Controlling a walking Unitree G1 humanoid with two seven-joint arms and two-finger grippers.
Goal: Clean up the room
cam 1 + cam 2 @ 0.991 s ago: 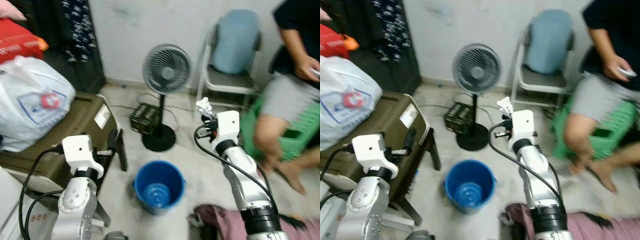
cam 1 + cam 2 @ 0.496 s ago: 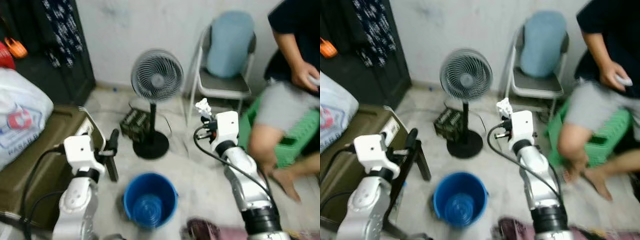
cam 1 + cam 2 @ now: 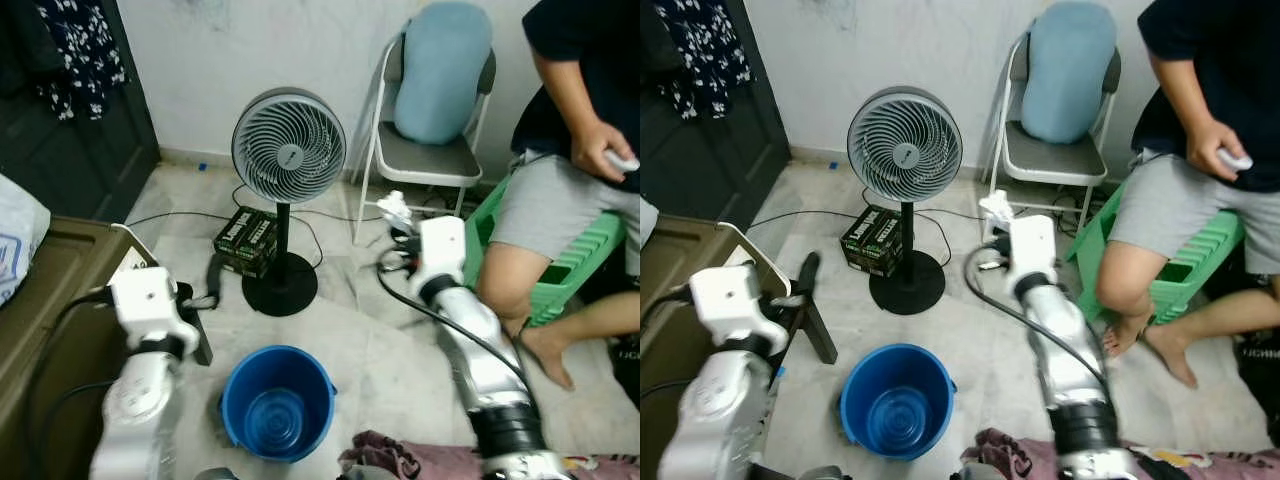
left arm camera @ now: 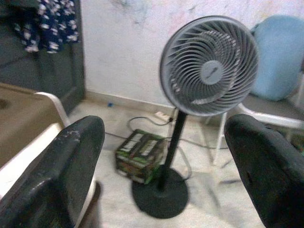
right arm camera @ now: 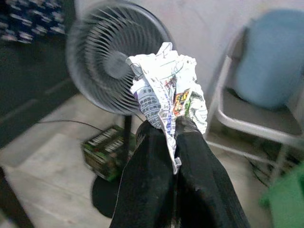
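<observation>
1. Above and just to the right of the blue bucket (image 3: 277, 402), the right gripper (image 5: 173, 124) is raised and clenched on one crumpled wad of printed paper (image 5: 167, 83), pinched at its lower edge so most of the wad stands proud of the fingertips.
2. The paper looks light, soft and easily crushed; it should not slip readily, yet a thin pinch at one edge could tear or let it flutter loose, so a hold nearer the middle of the wad would likely be safer.
3. To the left of the bucket, the left gripper (image 4: 164, 166) is held up with its two fingers spread wide and nothing between them.
4. Behind the bucket stands one pedestal fan (image 3: 288, 148), with one dark green box (image 3: 246, 232) touching or just beside its round base.
5. Further behind the bucket, to its right, is one folding chair (image 3: 425, 150) carrying one pale blue cushion (image 3: 439, 70).
6. Right of the bucket a person (image 3: 570, 150) sits on a green stool (image 3: 565, 262).
7. To the right of the bucket, towards the front, lies one heap of maroon cloth (image 3: 385, 456).
8. The bucket looks the likely place for the wad, though that is only a judgement.
</observation>
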